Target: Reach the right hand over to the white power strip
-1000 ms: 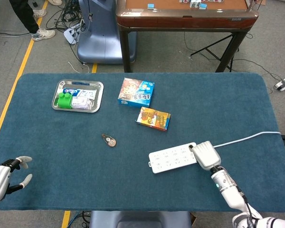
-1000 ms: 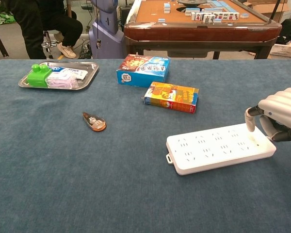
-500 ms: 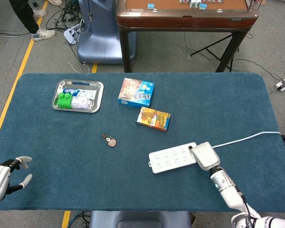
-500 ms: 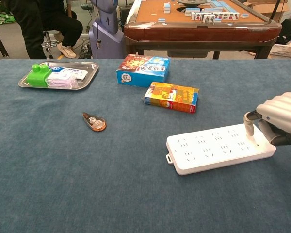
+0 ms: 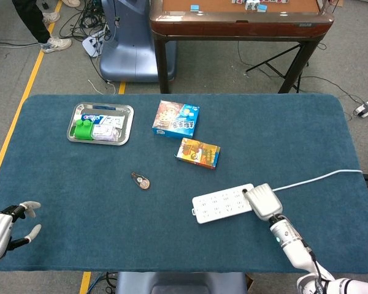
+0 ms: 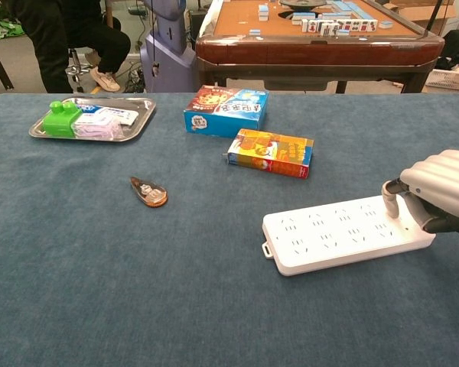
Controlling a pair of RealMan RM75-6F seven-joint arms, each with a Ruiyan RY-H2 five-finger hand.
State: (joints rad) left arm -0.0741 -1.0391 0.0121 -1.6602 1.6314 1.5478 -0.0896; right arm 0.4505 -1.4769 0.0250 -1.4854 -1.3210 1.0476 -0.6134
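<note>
There is one white power strip (image 5: 223,207) on the blue table (image 5: 61,184), lying at about five o'clock from the table's middle. Two printed boxes sit near the centre: one blue box (image 5: 176,119) at twelve o'clock and one orange box (image 5: 197,152) just beside it at four o'clock of the blue one. One metal tray (image 5: 74,113) stands at ten o'clock, and it holds one green item (image 5: 82,129) along with some white packets too small to count. One small oval tag (image 5: 141,180) lies alone at nine o'clock. Two robot hands show: one right hand (image 5: 262,201) and one left hand (image 5: 0,234).
</note>
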